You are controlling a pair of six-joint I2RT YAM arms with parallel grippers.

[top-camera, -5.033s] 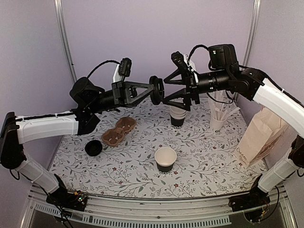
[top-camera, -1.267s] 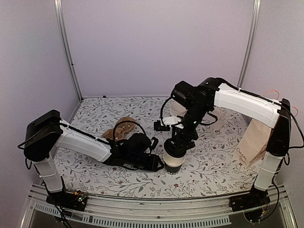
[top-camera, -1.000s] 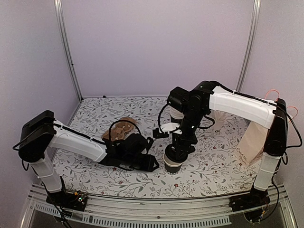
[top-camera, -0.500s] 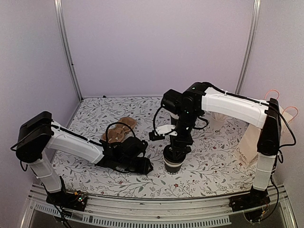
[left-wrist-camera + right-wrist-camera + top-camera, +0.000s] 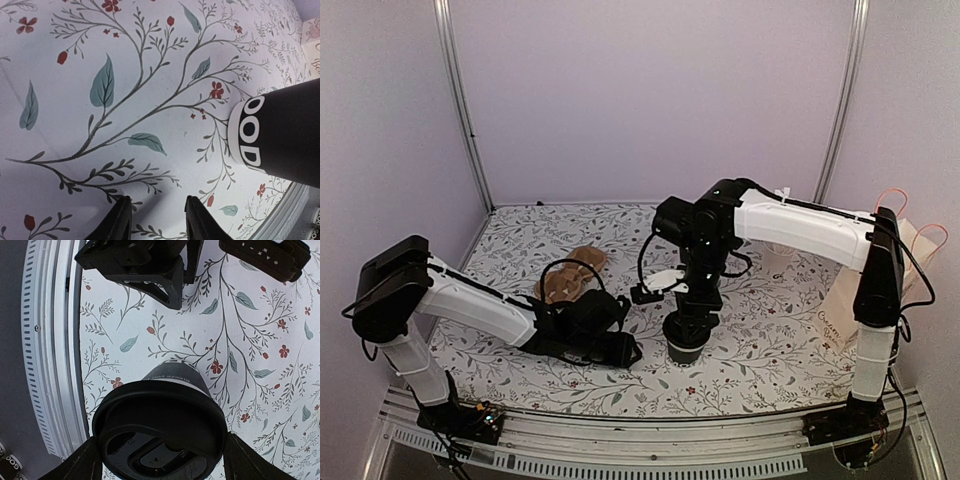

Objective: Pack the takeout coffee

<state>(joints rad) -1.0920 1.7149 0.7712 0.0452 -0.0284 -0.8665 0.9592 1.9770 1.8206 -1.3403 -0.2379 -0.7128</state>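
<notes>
Item, left gripper (image 5: 157, 220): we log it low over the flowered table (image 5: 770, 345), fingers a little apart with nothing between them. The cup's printed black band shows off to one side in its wrist view, clear of both tips. A second ago it sat closer to the cup; we read this as a steadying hand now drawn back. Item, brown pulp carrier (image 5: 582, 260): it lies behind the left forearm, its cells empty as far as we can see, and it has not moved. Item, takeout coffee (image 5: 685, 348): it stands upright on the table near the front middle, directly under the right arm. Five seconds ago it stood open with a white rim and both arms were raised well above it. Now a black lid (image 5: 160, 435) covers the mouth and looks level. Item, right gripper (image 5: 688, 328): it points straight down over the cup, one finger against each side of the lid's rim, clamped on it as far as we can judge. It sits lower than it did a second ago. Item, paper bag (image 5: 840, 305): it stands at the far right, partly behind the right arm. We judge the lidding done or nearly so. The drink is now spill-safe to lift, but it is not yet packed in the carrier or bag.
</notes>
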